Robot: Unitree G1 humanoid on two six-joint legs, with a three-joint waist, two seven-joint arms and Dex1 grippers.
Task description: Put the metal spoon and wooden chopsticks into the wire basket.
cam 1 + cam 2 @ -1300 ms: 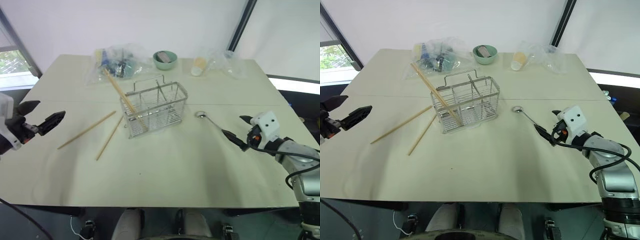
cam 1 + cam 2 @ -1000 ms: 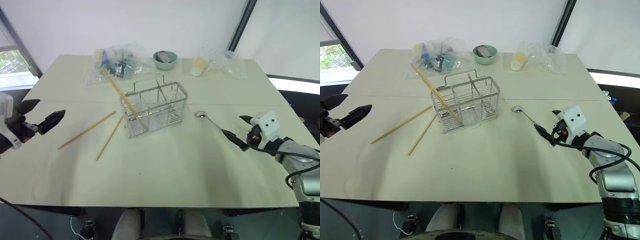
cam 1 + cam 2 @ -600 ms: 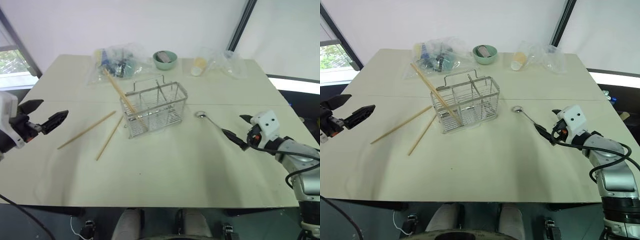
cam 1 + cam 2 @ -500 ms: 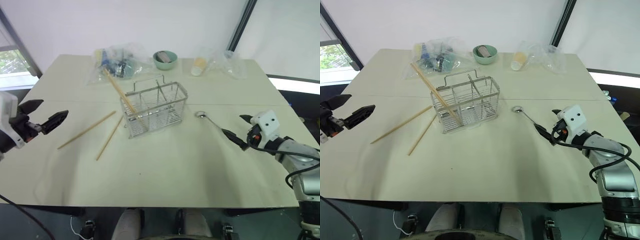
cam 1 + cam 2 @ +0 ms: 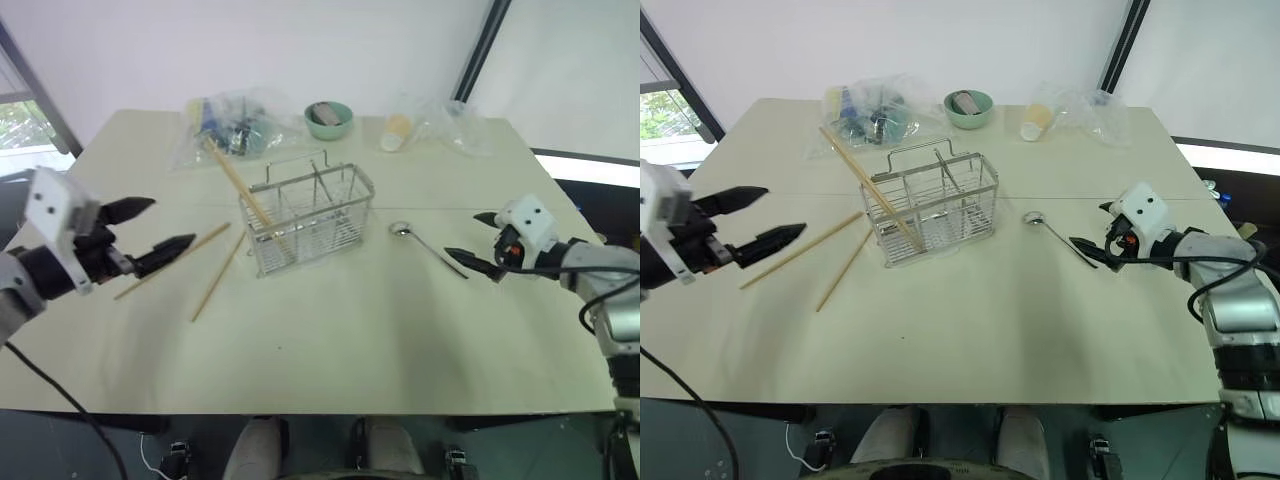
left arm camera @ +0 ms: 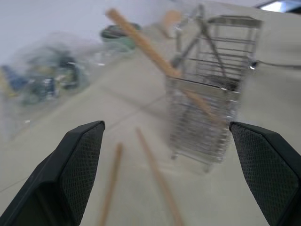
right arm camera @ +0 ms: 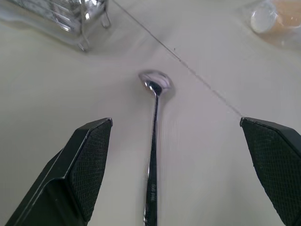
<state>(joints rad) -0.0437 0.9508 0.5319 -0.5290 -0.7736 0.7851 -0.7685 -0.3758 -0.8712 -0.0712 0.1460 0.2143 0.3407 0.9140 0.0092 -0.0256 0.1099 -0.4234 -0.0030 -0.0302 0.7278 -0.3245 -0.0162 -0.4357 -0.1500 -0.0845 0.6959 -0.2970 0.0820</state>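
Fingers of our right gripper (image 5: 1092,228) are spread wide and empty just beside the spoon (image 5: 1054,234)'s dark handle end; its long axis runs away from them toward the basket (image 5: 931,206); our left gripper (image 5: 762,219), equally wide and empty, hovers near two loose chopsticks (image 5: 805,248) on the bench (image 5: 970,330); further chopsticks already lean in the basket; we judge the right arm nearer the spoon.

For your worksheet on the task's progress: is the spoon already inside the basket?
No. The spoon lies flat on the table, apart from the basket.
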